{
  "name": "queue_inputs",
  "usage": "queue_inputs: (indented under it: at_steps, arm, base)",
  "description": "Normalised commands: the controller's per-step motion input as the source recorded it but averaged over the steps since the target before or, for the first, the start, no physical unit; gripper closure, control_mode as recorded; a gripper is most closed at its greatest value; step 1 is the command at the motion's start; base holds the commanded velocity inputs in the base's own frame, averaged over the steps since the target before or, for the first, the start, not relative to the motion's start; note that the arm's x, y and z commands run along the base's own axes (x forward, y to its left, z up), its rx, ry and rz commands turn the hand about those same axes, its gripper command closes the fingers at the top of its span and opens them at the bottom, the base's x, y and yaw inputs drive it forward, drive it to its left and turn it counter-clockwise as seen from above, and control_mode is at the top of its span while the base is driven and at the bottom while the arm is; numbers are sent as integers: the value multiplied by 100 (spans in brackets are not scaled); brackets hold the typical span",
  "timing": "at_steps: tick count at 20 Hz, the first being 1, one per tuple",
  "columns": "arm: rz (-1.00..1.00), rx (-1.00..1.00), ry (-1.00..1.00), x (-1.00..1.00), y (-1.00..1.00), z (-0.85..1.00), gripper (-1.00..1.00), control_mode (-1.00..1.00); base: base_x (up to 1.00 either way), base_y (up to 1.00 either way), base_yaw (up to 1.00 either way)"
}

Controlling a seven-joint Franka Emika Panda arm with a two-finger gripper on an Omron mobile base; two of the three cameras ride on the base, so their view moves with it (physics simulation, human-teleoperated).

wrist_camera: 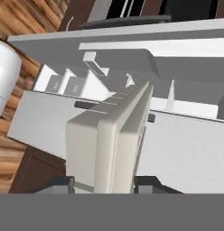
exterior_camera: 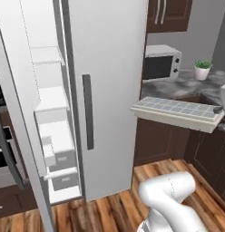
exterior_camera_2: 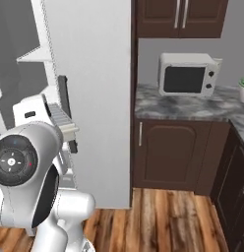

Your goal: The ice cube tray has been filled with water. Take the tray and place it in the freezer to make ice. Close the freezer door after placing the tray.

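The ice cube tray (exterior_camera: 178,110) hangs level in the air to the right of the fridge, its grid of pale grey-blue cells facing up. My gripper (exterior_camera: 219,113) is shut on its right end. In the hand view the tray (wrist_camera: 109,144) runs away from me edge-on, clamped between the fingertips (wrist_camera: 59,182). Its near end (exterior_camera_2: 63,123) also pokes out past the arm in the right base view. The freezer (exterior_camera: 53,131) stands open at the left with white shelves and drawers. The freezer door (exterior_camera: 28,172) is swung wide toward me.
The wide fridge door (exterior_camera: 110,90) with its dark handle (exterior_camera: 88,111) is shut, between the tray and the freezer. A microwave (exterior_camera: 162,63) and a potted plant (exterior_camera: 202,70) sit on the marble counter (exterior_camera_2: 183,106). Dark cabinets (exterior_camera_2: 168,152) stand below, with wood floor in front.
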Motion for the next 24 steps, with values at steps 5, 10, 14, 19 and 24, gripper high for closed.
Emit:
queue_inputs:
  at_steps: [5, 10, 14, 19, 24]
  arm:
    - [0, 0, 0, 0, 0, 0, 100, 100]
    - [0, 0, 0, 0, 0, 0, 100, 100]
    - [0, 0, 0, 0, 0, 0, 100, 100]
    - [0, 0, 0, 0, 0, 0, 100, 100]
    - [0, 0, 0, 0, 0, 0, 100, 100]
  base:
    - [58, 57, -18]
    - [45, 42, -14]
    - [30, 56, -11]
    - [22, 58, -3]
    - [63, 34, 2]
